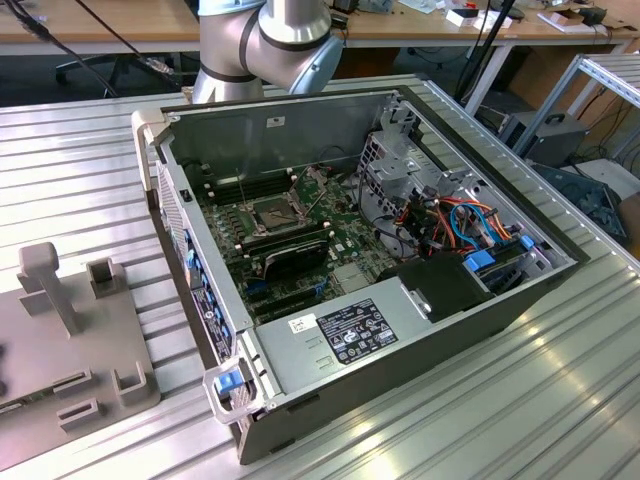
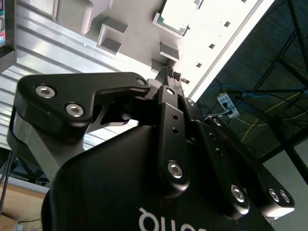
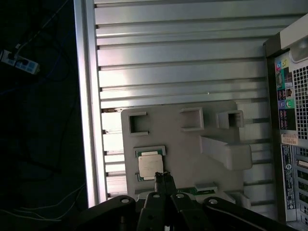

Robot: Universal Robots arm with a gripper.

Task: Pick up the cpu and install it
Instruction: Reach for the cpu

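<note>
- The room is a lab: wooden desks point(image 1: 100, 30) run along the back in the exterior view. Past the table edge the first wrist view drops to a dark floor with a power strip point(image 3: 19, 61) and loose cables.
- Your worktop point(image 1: 560, 420) is ribbed aluminium, bright and reflective. Its long grooves probably serve to bolt fixtures down so nothing shifts under the arm.
- The computer case point(image 1: 290, 125) lies on its side with the panel off. That leaves the motherboard point(image 1: 330, 235) facing up and reachable from above.
- The arm point(image 1: 265, 40) rises behind the case in the exterior view, and its wrist reaches out of frame.
- The grey fixture plate point(image 3: 192, 154) sits on the worktop beside the case, at the exterior view's left. Its moulded pockets and posts look made to present each part at a known place (handy for a repeatable pick).
- The socket point(image 1: 272, 212) is the dark square with a metal frame near the middle of the board. You cannot tell from here whether its frame is raised.
- The end effector point(image 3: 162, 177) hangs above the fixture plate with its thin tips drawn narrow, close together and holding nothing.
- The cpu point(image 3: 149, 167) lies flat in its shallow pocket on the plate, silver top up, not yet picked. In the first wrist view the tips appear just beside its edge; they stand well above it.
</note>
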